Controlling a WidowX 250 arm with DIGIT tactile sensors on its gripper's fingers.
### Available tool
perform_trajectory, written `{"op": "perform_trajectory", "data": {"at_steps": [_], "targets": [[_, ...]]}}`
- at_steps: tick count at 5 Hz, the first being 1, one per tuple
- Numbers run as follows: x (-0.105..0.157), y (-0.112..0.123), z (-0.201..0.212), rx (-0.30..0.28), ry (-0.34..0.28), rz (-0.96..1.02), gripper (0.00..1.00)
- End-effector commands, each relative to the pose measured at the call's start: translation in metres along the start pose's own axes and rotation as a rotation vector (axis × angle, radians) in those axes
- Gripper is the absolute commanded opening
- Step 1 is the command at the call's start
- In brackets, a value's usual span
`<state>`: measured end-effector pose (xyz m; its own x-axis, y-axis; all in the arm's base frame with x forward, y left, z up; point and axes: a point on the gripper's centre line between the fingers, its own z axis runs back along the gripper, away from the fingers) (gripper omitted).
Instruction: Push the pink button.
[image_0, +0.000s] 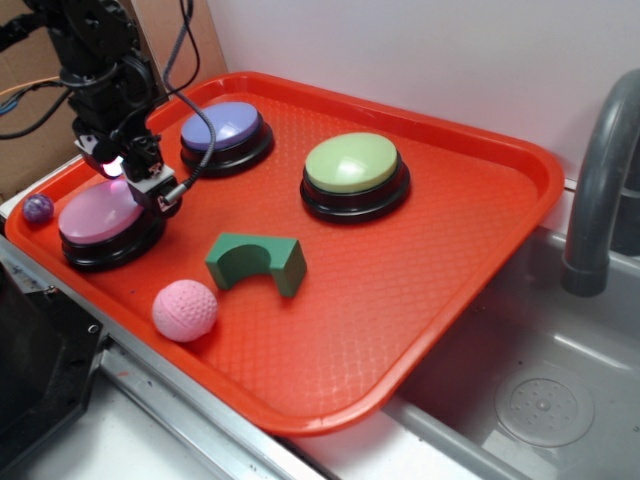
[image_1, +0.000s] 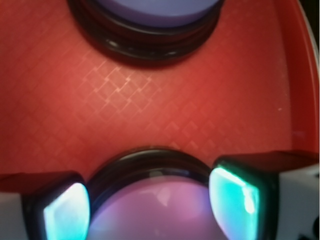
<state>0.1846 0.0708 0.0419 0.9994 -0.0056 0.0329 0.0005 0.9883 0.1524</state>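
Note:
The pink button (image_0: 100, 215) has a glossy pink dome on a black base and sits at the left front of the red tray (image_0: 430, 260). My gripper (image_0: 135, 180) hangs over the button's far edge, very close to the dome or touching it. In the wrist view the pink dome (image_1: 155, 212) fills the gap between my two fingers, and the gripper (image_1: 150, 207) is open. The fingertips (image_1: 235, 200) glow teal.
A purple-blue button (image_0: 226, 133) stands just behind and shows at the top of the wrist view (image_1: 150, 20). A green button (image_0: 354, 172), a green arch block (image_0: 258, 262), a pink textured ball (image_0: 185, 310) and a small purple ball (image_0: 38, 208) lie around. A sink with a faucet (image_0: 600, 180) is at the right.

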Motion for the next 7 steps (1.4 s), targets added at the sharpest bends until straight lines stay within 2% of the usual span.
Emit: {"op": "perform_trajectory", "data": {"at_steps": [1,2,3,4,7], "targets": [[-0.012,0.006,0.045,-0.002,-0.083,0.030,1.00],[-0.020,0.008,0.052,-0.017,-0.097,0.036,1.00],[-0.009,0.013,0.051,-0.051,-0.096,0.025,1.00],[-0.003,0.012,0.058,-0.074,-0.120,0.028,1.00],[0.012,0.008,0.080,-0.087,-0.138,0.021,1.00]]}}
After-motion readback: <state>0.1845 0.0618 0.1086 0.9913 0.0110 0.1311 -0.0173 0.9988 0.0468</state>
